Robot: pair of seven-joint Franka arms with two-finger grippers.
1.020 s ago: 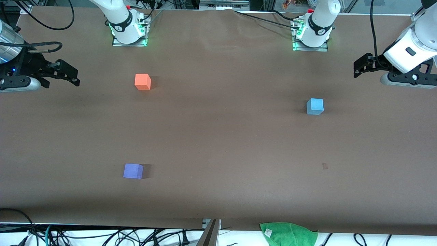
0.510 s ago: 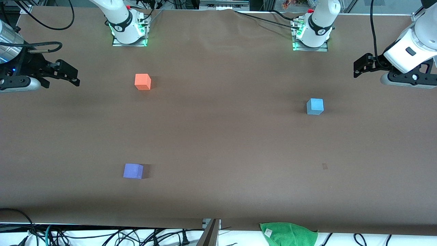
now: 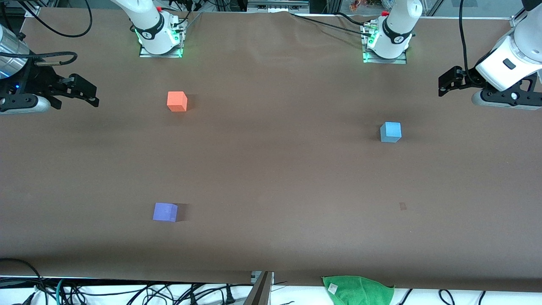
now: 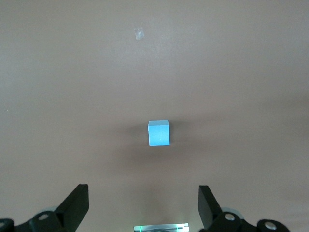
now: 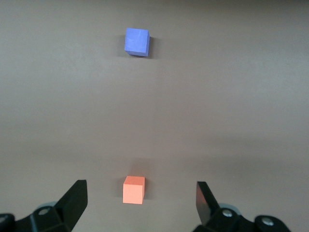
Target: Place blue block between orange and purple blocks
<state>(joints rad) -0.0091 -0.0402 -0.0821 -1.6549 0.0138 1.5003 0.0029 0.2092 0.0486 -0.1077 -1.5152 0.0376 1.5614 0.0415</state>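
Front view: task not started, by the look of it. The blue block [image 3: 391, 131] sits on the brown table [image 3: 271, 169] toward the left arm's end, well apart from the other two. The orange block [image 3: 177, 101] and purple block [image 3: 165, 212] are toward the right arm's end, orange farther from the front camera, purple nearer, w/ bare table between them. That gap is the target spot. The left gripper [image 3: 444, 84] hangs over the table edge at its own end, empty. The right gripper [image 3: 87, 91] hangs over the edge at its end, empty; that arm waits. A green cloth [image 3: 358, 290] lies off the table's near edge, partly cut off. Both wrists run out of frame at the sides.

Left wrist view: blue block [image 4: 159, 133] is centred ahead of the left gripper [image 4: 144, 203], jaws spread wide, nothing between them. Finger bases are cut off at the frame edge.

Right wrist view: orange block [image 5: 133, 189] and purple block [image 5: 137, 41] both show; right gripper [image 5: 140, 203] jaws wide apart, holding nothing. Left to do: grasp, carry, place.
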